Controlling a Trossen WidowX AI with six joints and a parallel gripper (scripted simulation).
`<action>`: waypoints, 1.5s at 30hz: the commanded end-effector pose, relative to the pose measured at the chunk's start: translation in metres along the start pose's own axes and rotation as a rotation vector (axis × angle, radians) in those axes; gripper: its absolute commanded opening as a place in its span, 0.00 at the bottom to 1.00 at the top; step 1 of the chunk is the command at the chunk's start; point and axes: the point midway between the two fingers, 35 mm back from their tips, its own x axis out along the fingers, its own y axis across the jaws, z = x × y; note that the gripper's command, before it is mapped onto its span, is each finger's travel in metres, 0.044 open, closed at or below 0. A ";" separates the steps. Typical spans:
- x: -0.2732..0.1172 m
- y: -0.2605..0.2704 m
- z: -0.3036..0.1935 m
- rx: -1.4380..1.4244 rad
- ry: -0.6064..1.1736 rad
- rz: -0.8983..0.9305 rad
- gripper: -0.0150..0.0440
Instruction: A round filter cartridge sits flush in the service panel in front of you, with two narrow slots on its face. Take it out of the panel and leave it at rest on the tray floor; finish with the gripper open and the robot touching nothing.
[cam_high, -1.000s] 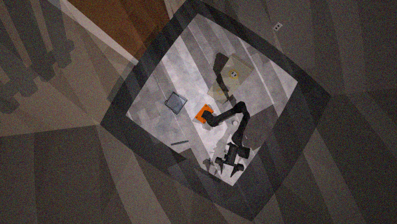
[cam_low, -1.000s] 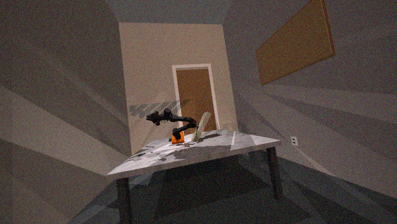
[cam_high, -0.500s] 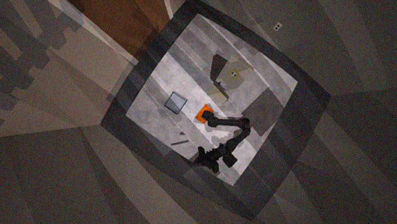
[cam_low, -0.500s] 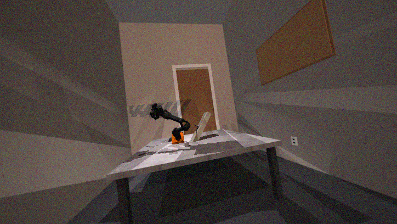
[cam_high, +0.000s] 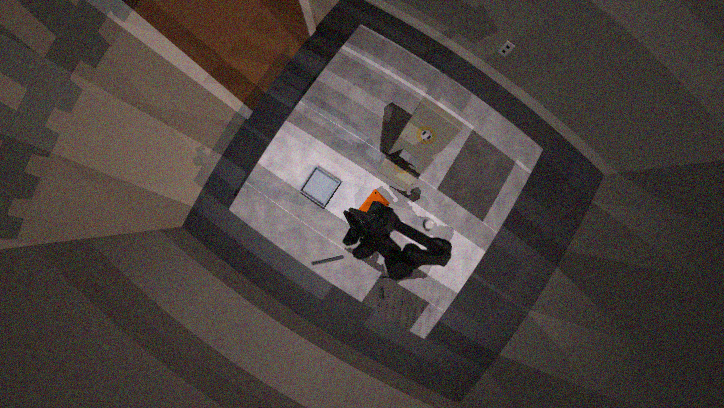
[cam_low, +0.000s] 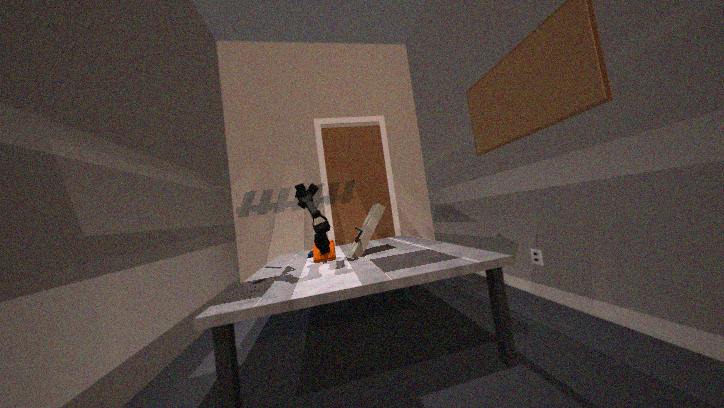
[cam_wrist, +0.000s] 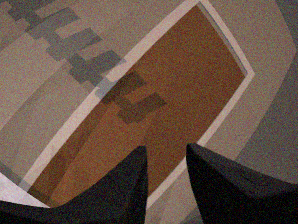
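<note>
The round filter cartridge (cam_high: 426, 134) shows a pale face with two dark slots inside a yellow ring. It sits in the tilted beige service panel (cam_high: 446, 120) (cam_low: 372, 218). The square tray (cam_high: 321, 187) has a grey-blue floor and a dark rim; no cartridge shows in it. My gripper (cam_high: 347, 227) (cam_low: 306, 187) (cam_wrist: 166, 153) is partly open, with a narrow gap and nothing between its fingertips. It is raised high above the table, away from panel and tray, and faces the wall and door in the wrist view. The cartridge and tray are outside the wrist view.
The arm's orange base (cam_high: 373, 199) (cam_low: 324, 251) stands between the tray and the panel. A thin dark bar (cam_high: 327, 260) lies on the table near one edge. A small whitish round object (cam_high: 429, 223) lies near the arm. Dark shadows cross the table.
</note>
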 end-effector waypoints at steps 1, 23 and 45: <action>0.021 -0.026 -0.044 0.164 0.197 -0.094 0.42; -0.041 -0.121 -0.347 0.947 1.235 -1.148 0.42; -0.039 -0.124 -0.370 0.953 1.236 -1.145 0.42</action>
